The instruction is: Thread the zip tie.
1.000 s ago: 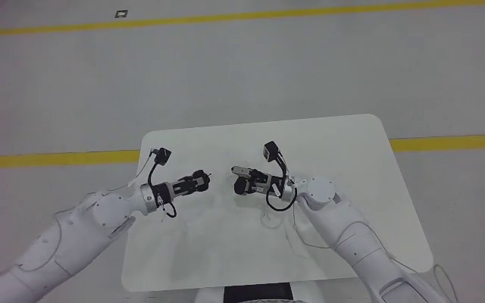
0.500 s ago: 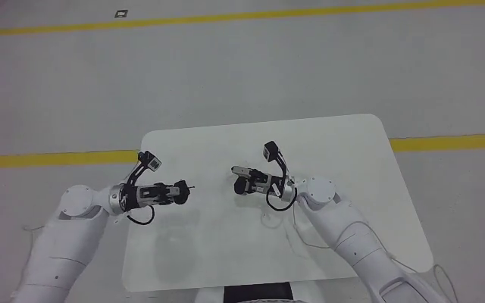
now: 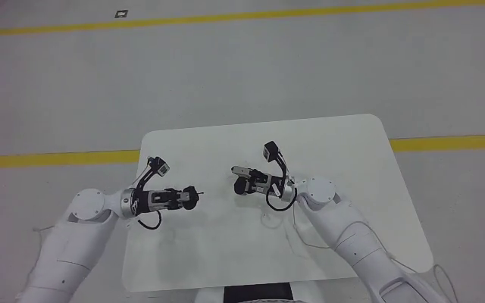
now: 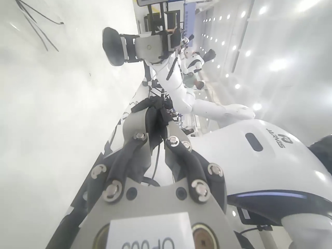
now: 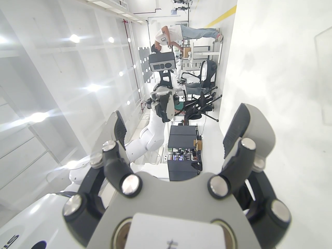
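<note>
Left pincer (image 3: 192,196) sits left of centre in the top view, over the table (image 3: 341,151). It is pressed together on what looks like a bunched black tie (image 4: 153,106). A short dark tip pokes out toward the right pincer (image 3: 237,182). Right pincer is at centre frame, spread, nothing between its pads. Spare ties (image 4: 28,11) lie crossed on the table, upper left of the left wrist view.

Change: a second ago the left pincer was higher and nearer centre, close to the right one. Half a second ago it had backed off leftward. Now it has crept back toward centre, but sits lower in the frame than at the start. Right pincer has not shifted.

Reading: the two are apart and off line, so no threading yet. Looks like a re-approach. The tip needs lining up again, and the right pincer has yet to grip anything.
</note>
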You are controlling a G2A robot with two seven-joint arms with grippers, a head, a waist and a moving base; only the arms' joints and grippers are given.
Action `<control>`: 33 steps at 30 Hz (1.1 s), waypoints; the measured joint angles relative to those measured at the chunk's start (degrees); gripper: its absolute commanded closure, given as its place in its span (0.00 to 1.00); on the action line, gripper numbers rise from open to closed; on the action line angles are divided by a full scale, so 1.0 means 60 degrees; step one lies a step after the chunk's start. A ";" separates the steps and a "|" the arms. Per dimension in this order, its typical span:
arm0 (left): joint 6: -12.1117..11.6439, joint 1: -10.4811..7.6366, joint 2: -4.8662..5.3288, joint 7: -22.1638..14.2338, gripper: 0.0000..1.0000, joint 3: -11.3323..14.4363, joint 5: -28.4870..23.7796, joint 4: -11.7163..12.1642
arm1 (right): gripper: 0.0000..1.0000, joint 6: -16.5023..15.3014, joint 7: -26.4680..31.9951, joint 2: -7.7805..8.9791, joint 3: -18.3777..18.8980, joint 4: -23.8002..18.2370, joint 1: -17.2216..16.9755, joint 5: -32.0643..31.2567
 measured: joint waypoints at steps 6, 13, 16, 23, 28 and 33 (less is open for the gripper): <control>0.0000 -0.0284 -0.0305 0.0198 1.00 0.0562 -0.0322 0.0426 | 0.00 0.0000 0.0000 0.0000 0.0000 0.0000 0.0000 0.0000; 0.0000 -0.0512 -0.0493 0.0004 1.00 0.0705 -0.0431 0.0702 | 0.00 0.0069 0.0066 -0.0009 -0.0114 -0.0140 -0.0051 -0.0011; 0.0000 -0.0509 -0.0490 0.0007 1.00 0.0704 -0.0431 0.0698 | 0.00 0.0352 0.0578 -0.0038 -0.0445 -0.0254 0.0042 -0.0032; 0.0000 -0.0509 -0.0490 0.0008 1.00 0.0704 -0.0431 0.0699 | 0.00 0.0560 0.1172 -0.0183 -0.1174 -0.0050 0.0494 -0.0152; 0.0030 -0.0494 -0.0496 0.0043 1.00 0.0728 -0.0463 0.0680 | 0.00 0.0562 0.1151 -0.0180 -0.1159 -0.0061 0.0478 -0.0146; 0.0122 -0.0545 -0.0544 -0.0166 1.00 0.1007 -0.0769 0.0781 | 0.00 0.0483 0.1032 -0.0206 -0.1187 0.0009 0.0524 0.0142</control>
